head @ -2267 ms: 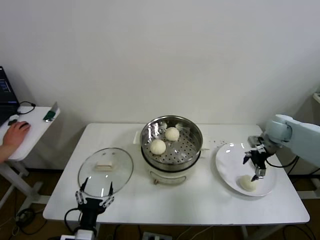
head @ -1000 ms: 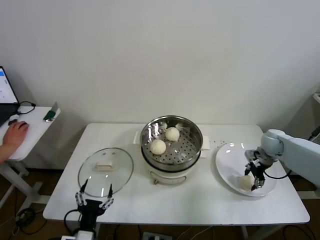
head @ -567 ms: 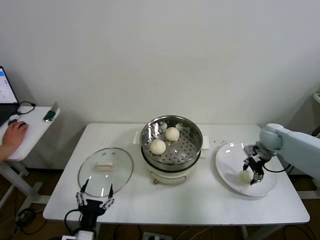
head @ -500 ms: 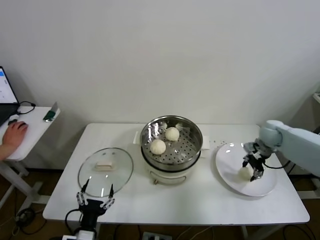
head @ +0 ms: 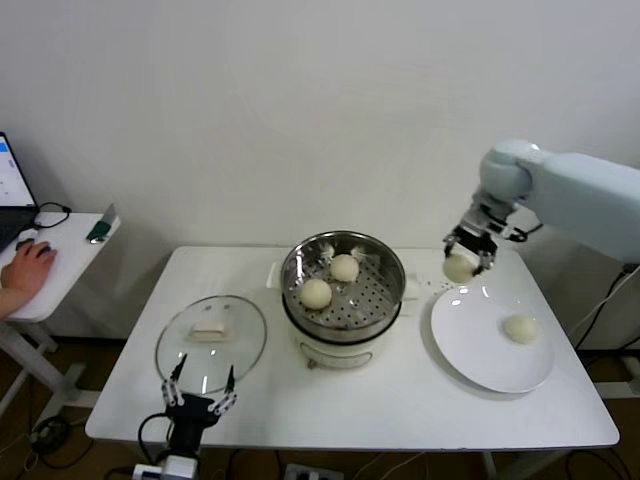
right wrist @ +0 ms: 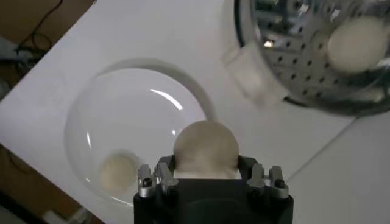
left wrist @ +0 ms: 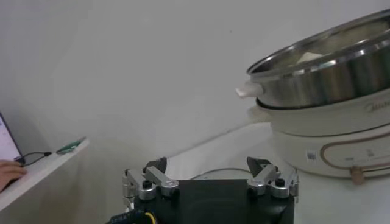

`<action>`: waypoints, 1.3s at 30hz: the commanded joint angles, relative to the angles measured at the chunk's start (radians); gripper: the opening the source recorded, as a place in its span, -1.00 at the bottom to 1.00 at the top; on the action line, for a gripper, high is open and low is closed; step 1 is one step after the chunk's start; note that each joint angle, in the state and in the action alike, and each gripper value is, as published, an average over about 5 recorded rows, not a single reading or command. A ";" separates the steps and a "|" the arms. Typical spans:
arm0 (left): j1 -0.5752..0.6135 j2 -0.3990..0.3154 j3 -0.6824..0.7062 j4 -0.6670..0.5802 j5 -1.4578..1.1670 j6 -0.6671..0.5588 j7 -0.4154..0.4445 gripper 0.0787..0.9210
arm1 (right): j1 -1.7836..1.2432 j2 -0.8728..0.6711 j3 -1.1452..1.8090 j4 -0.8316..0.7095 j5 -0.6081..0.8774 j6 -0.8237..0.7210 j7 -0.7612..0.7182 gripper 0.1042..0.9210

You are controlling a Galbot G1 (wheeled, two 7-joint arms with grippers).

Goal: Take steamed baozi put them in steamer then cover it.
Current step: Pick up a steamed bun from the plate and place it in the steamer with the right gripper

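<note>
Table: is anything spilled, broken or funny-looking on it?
Small dark specks lie between the steamer and the plate. Two baozi sit in the steamer, one lies on the plate, and the right gripper holds one above the table. The cover lies flat by the steamer. The left gripper waits open at the table's near edge.

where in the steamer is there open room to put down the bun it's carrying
The steamer is bare along its front and right, beside the two buns at the back left. The right pincer holds a bun above the plate's edge.
</note>
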 commanded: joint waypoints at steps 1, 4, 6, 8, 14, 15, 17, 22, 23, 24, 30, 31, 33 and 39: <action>0.011 -0.002 0.001 0.005 0.003 -0.001 -0.001 0.77 | 0.072 0.191 0.027 0.032 -0.041 0.156 -0.018 0.39; 0.019 -0.002 -0.003 0.005 -0.002 -0.001 -0.003 0.77 | 0.001 0.247 0.069 0.023 -0.086 0.162 -0.017 0.39; 0.020 -0.002 -0.006 0.005 -0.004 -0.001 -0.004 0.77 | -0.046 0.280 0.093 0.022 -0.125 0.169 -0.016 0.40; 0.020 -0.002 -0.008 0.004 -0.005 -0.001 -0.004 0.77 | -0.092 0.311 0.109 0.030 -0.157 0.174 -0.015 0.40; 0.015 0.006 -0.010 0.003 -0.010 0.000 -0.003 0.77 | -0.183 0.383 0.111 0.033 -0.192 0.181 -0.013 0.41; 0.015 0.008 -0.010 0.004 -0.010 0.000 -0.003 0.77 | -0.192 0.390 0.107 0.032 -0.194 0.184 -0.012 0.41; 0.014 0.012 -0.010 0.003 -0.011 0.000 -0.002 0.77 | -0.207 0.400 0.099 0.030 -0.195 0.190 -0.012 0.41; 0.015 0.018 -0.011 0.003 -0.011 0.000 -0.002 0.77 | -0.223 0.406 0.088 0.043 -0.199 0.201 -0.013 0.41; 0.014 0.018 -0.012 0.004 -0.011 -0.001 -0.002 0.77 | -0.224 0.405 0.086 0.046 -0.199 0.202 -0.013 0.41; 0.014 0.017 -0.012 0.005 -0.012 -0.001 -0.002 0.77 | -0.225 0.404 0.083 0.048 -0.199 0.202 -0.013 0.41; 0.015 0.015 -0.013 0.009 -0.013 -0.002 -0.002 0.77 | -0.226 0.389 0.069 0.064 -0.197 0.202 -0.013 0.41; 0.015 0.015 -0.013 0.009 -0.013 -0.003 -0.002 0.77 | -0.226 0.388 0.068 0.064 -0.197 0.202 -0.013 0.42; 0.016 0.014 -0.013 0.009 -0.013 -0.003 -0.002 0.77 | -0.228 0.385 0.067 0.064 -0.197 0.202 -0.012 0.42; 0.017 0.012 -0.013 0.011 -0.012 -0.004 -0.003 0.77 | -0.232 0.378 0.068 0.064 -0.197 0.194 -0.004 0.49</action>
